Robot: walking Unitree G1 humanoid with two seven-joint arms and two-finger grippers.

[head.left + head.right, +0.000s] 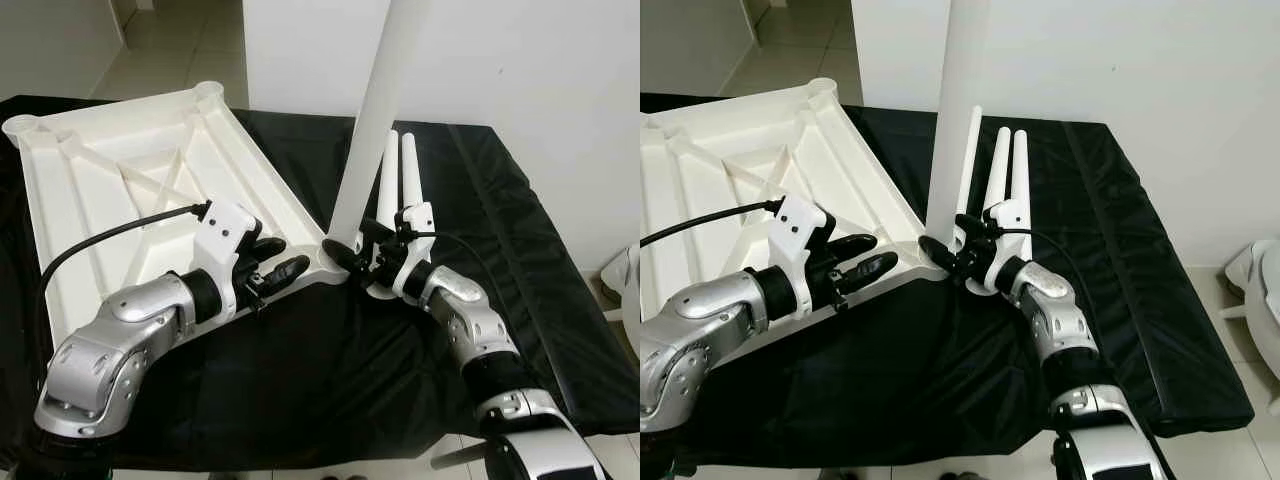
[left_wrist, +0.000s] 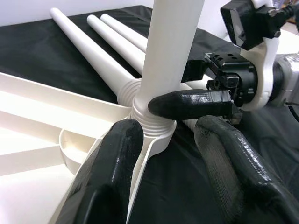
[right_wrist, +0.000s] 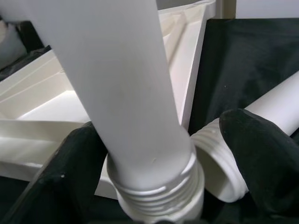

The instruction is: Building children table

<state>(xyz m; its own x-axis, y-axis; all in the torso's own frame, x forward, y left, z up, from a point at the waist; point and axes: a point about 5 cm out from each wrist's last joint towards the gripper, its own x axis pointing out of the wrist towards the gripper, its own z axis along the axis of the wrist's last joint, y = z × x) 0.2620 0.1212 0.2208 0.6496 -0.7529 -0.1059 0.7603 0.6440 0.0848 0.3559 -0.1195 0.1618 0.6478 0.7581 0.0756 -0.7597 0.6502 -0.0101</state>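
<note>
The white table top lies upside down on a black cloth. One white leg stands upright in the near right corner socket. My right gripper is open, with its fingers either side of the threaded base of this leg; one finger touches it and the other stands a little apart. My left gripper is open and holds nothing. It straddles the table top's rim just left of that socket. Three loose legs lie side by side behind the right gripper.
The black cloth covers the whole work surface, with bare cloth to the right and in front of the arms. A white wall rises behind. A white object stands on the floor past the right edge.
</note>
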